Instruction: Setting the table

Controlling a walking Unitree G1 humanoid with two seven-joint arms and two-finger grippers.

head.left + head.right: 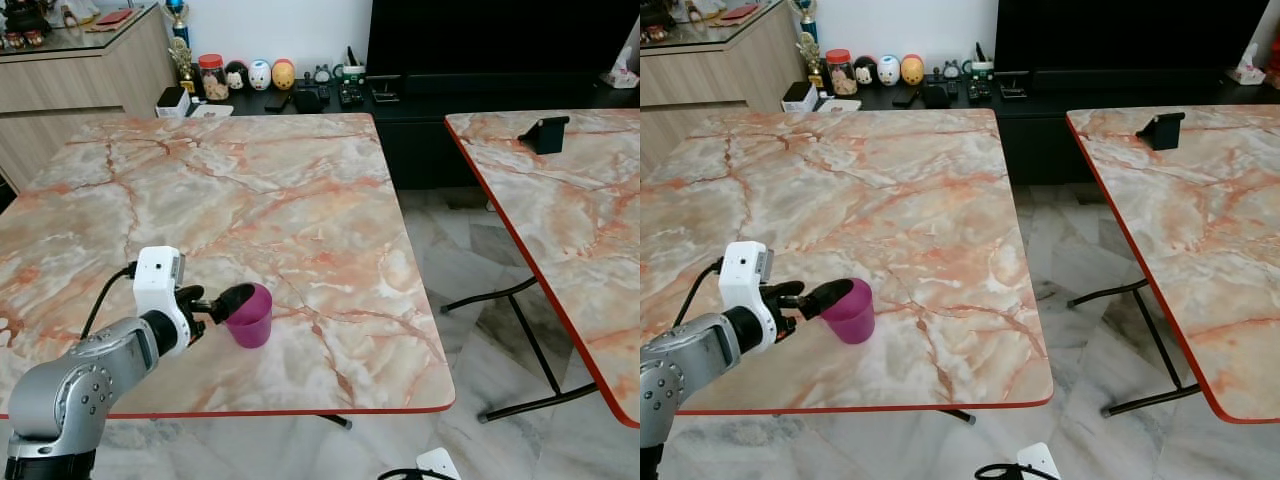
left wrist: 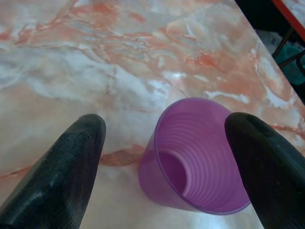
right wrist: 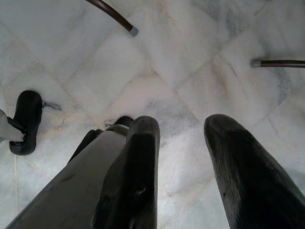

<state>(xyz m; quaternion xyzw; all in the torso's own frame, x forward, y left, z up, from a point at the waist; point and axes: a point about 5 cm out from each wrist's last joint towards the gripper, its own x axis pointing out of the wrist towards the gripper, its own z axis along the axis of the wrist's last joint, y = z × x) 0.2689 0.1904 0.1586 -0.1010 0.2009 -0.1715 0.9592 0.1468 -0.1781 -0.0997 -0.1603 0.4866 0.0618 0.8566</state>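
Note:
A purple plastic cup stands upright and empty on the marble table, close to its front edge. My left gripper is at the cup's rim, reaching in from the left. In the left wrist view its two black fingers are open on either side of the cup, which sits nearer one finger and touches neither. My right gripper hangs open over the tiled floor with nothing between its fingers.
A second marble table stands to the right with a black stand on it; a strip of floor separates the two. Behind are a dark low console with figurines and a jar, and a wooden cabinet at far left.

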